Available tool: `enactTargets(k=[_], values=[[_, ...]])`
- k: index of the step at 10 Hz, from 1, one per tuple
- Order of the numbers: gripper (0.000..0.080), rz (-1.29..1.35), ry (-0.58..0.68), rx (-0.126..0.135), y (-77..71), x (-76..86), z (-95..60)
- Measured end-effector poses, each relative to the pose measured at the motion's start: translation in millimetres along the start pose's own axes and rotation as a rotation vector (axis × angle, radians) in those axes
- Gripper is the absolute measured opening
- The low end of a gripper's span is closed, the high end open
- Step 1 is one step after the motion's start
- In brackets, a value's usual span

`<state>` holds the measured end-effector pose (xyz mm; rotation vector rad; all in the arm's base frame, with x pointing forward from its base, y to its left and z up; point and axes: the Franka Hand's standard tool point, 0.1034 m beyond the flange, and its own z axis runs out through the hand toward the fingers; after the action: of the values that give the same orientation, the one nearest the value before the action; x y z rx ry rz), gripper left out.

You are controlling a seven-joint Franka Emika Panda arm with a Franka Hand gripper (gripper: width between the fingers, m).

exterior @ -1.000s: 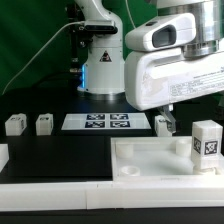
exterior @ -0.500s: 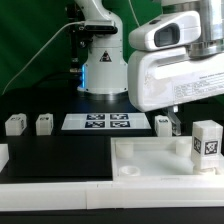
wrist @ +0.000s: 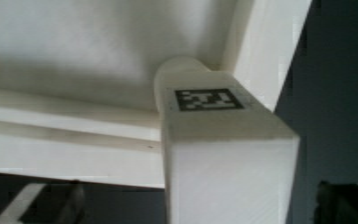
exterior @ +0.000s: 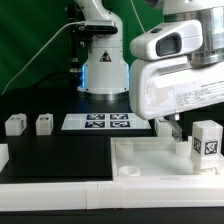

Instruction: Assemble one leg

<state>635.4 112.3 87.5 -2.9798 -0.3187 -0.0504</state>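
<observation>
Leg [exterior: 207, 140] stands upright on the tray's [exterior: 150, 166] right end, lower right of the exterior frame, the hand [exterior: 174, 129] low just beside it; it is open, not clenched. Danger: a finger clips it sideways and it topples. Wrist view alone shows a tag [wrist: 208, 100] close up; exterior alone shows the hand's place.

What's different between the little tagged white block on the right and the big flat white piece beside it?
The leg is a small upright block, taller than wide; the tray-like piece is wide, flat and low. The leg carries a black-and-white square tag on its facing side; the tray-like piece shows no tag in the exterior view, but has a round socket at its near corner. Both are plain white.
</observation>
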Motion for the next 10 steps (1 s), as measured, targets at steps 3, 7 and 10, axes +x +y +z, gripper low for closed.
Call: enactTargets(k=[3, 7, 10], values=[[0.0370, -0.001, -0.004, 0.000, 0.0, -1.9, 2.1], [0.0293, 0.026, -0.004, 0.001, 0.3, -1.9, 2.1], [0.0293, 0.296, -0.002, 0.000, 2.2, -1.9, 1.9]])
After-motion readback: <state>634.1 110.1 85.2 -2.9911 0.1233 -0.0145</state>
